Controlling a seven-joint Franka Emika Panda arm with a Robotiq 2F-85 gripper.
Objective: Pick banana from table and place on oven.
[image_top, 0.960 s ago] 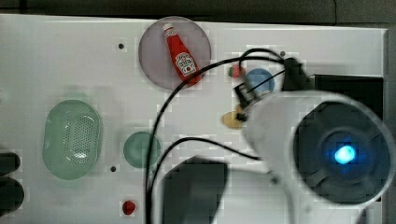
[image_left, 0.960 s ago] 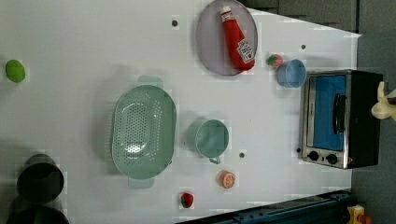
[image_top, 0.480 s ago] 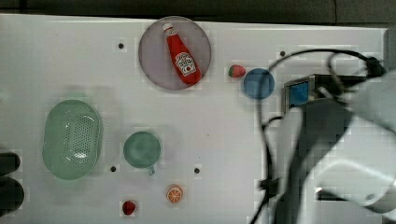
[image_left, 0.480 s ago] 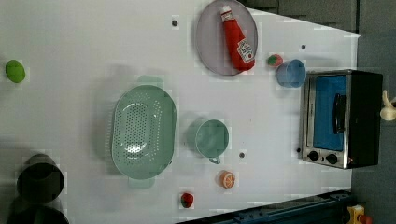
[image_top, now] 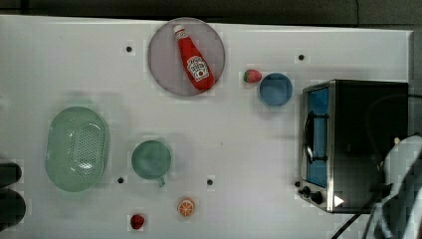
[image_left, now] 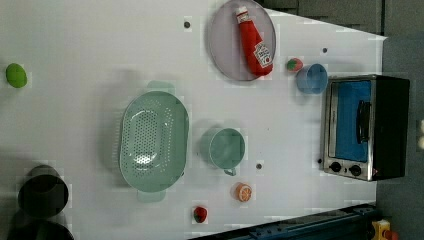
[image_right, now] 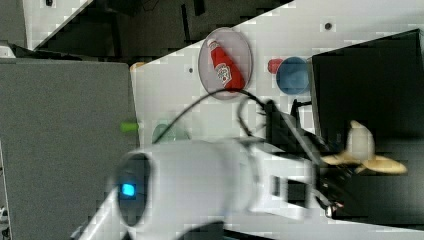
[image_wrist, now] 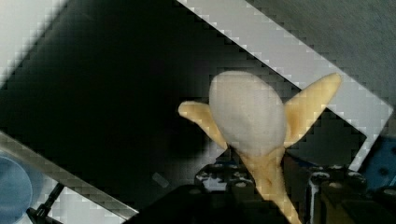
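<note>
Since a second ago your arm has swung off the desk (image_top: 249, 129) and across to the oven (image_right: 370, 125); the banana (image_right: 361, 150) came with it and now hangs over the black top, not resting on it as far as I can tell. Transport looks done, so lower and release is what's left. The jaws are clenched on the banana's stem end (image_wrist: 268, 175). Cream flesh points away from the gripper (image_right: 332, 172), with pale-yellow peel strips splayed to either side.
</note>
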